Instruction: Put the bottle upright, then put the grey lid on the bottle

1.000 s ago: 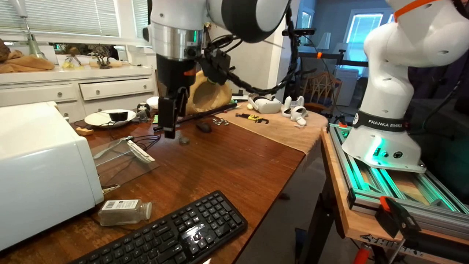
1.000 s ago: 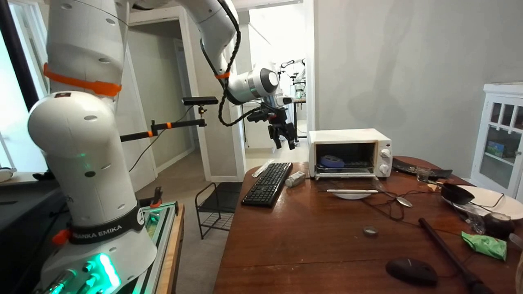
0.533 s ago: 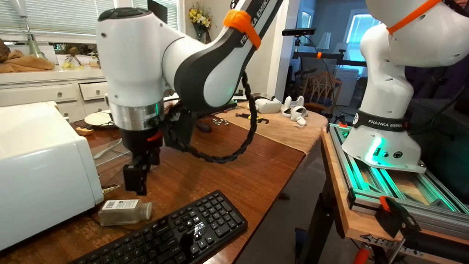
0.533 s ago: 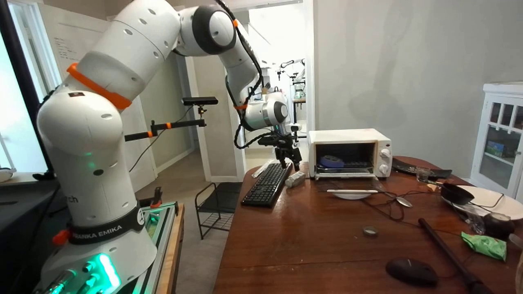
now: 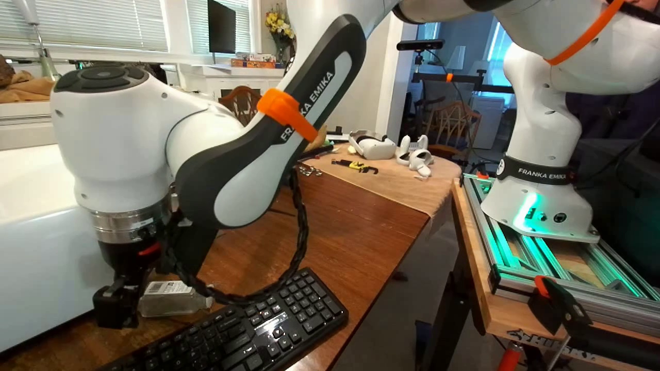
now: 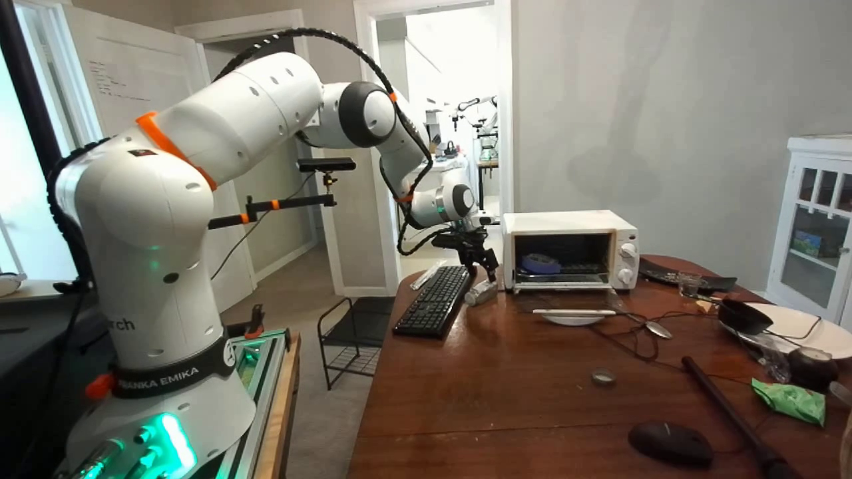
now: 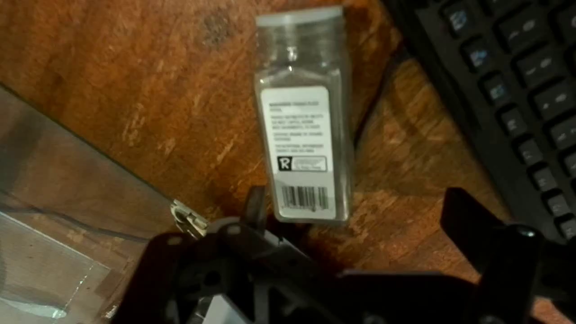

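Observation:
The bottle is small, clear and greyish with a white label. It lies on its side on the table between the oven and the keyboard. It also shows in an exterior view and in the wrist view, its mouth pointing away from the gripper. My gripper is open and empty, low by the bottle's base end. The left finger is close beside the base; the right finger is well apart. The gripper shows in both exterior views. The round grey lid lies flat on the table, hidden behind the arm in an exterior view.
A black keyboard lies beside the bottle. A white toaster oven with its glass door down stands close to the gripper. A black mouse, a dark rod, cables and a plate are further along.
The arm has reached out and come down. The gripper has moved from high above the table to low beside the bottle's base. The bottle and lid have not moved.

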